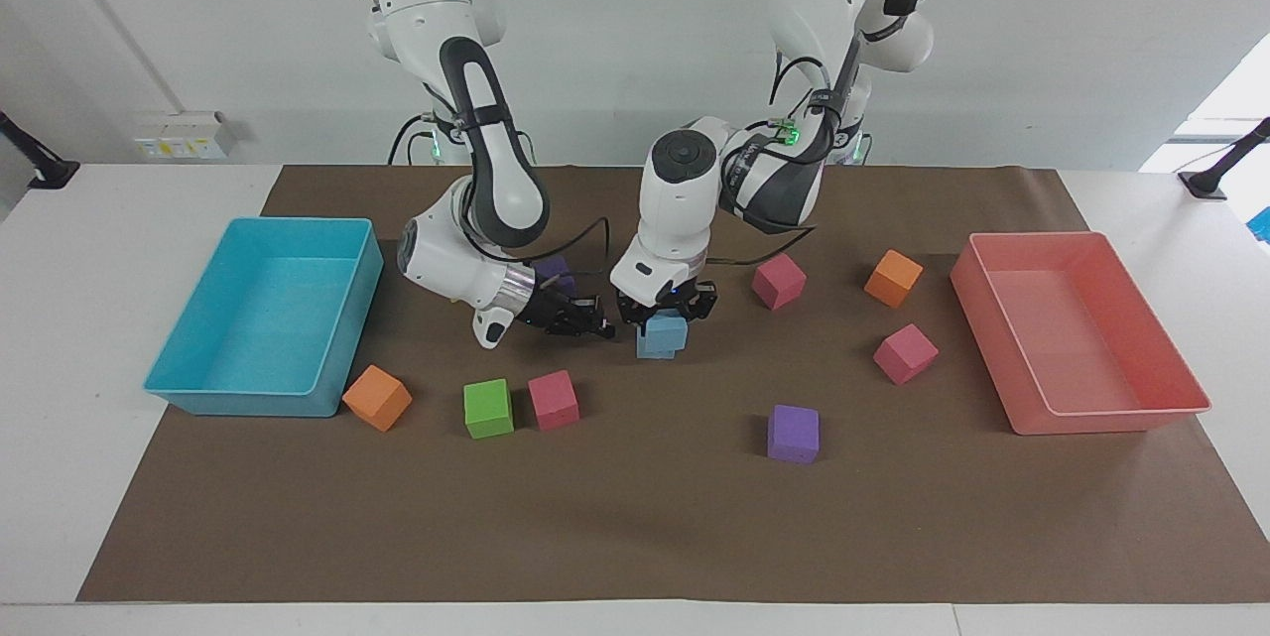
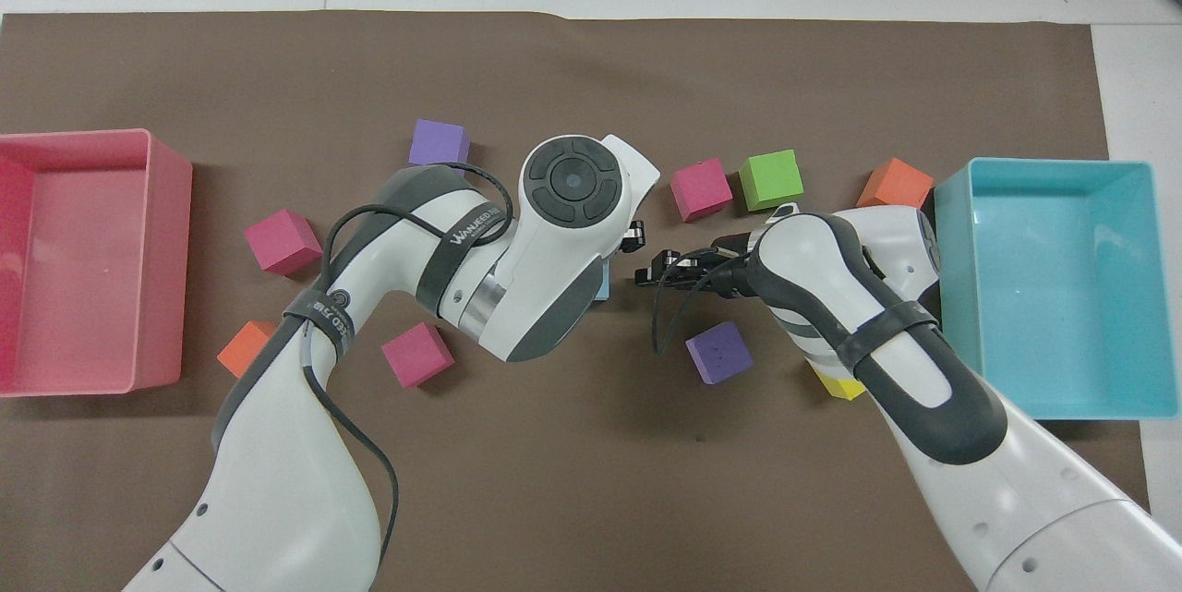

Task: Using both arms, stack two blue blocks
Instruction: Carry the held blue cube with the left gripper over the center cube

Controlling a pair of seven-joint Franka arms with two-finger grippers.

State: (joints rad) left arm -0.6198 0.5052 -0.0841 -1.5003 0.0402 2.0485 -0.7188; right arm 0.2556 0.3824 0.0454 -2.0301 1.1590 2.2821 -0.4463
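One blue block [image 1: 652, 348] sits on the brown mat near the table's middle. My left gripper [image 1: 664, 307] is shut on the second blue block [image 1: 672, 327] and holds it right on top of the first, slightly offset toward the left arm's end. Whether the two blocks touch I cannot tell. In the overhead view the left wrist covers both, and only a sliver of blue block [image 2: 605, 283] shows. My right gripper [image 1: 599, 326] [image 2: 644, 273] is shut on nothing, low over the mat just beside the lower block, toward the right arm's end.
A turquoise tray [image 1: 238, 404] stands at the right arm's end, a pink tray [image 1: 1101, 421] at the left arm's end. Scattered cubes: orange [image 1: 377, 398], green [image 1: 488, 408], pink [image 1: 553, 400], purple [image 1: 793, 434], pink [image 1: 905, 353], orange [image 1: 893, 279], pink [image 1: 778, 281], purple, yellow [image 2: 836, 385].
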